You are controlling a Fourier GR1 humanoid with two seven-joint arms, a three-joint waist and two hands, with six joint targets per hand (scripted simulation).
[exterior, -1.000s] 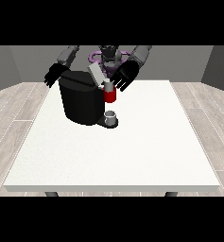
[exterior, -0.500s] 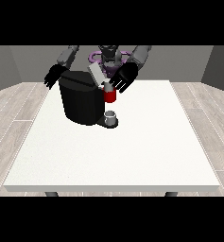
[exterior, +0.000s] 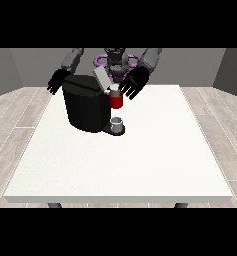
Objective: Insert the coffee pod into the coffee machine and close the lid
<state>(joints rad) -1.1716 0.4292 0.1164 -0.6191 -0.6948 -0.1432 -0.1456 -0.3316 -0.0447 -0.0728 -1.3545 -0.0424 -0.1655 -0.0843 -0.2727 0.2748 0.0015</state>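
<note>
Items counted: one white table (exterior: 140,165); one black coffee machine (exterior: 85,107), lid (exterior: 101,78) raised; one small grey cup (exterior: 117,123) on its base; two black hands (exterior: 134,83) (exterior: 57,81); one robot (exterior: 116,61).

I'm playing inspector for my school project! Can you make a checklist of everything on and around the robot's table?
Surface: white table, mostly bare.
Job's things: black coffee machine with red front part; grey lid tilted up; small grey cup below the red part.
Clutter: nothing seen.
Hands: hand at the view's right open, beside the lid; hand at the view's left behind the machine, fingers unclear.
Cables: nothing seen.
Surroundings: wooden floor, grey walls.
</note>
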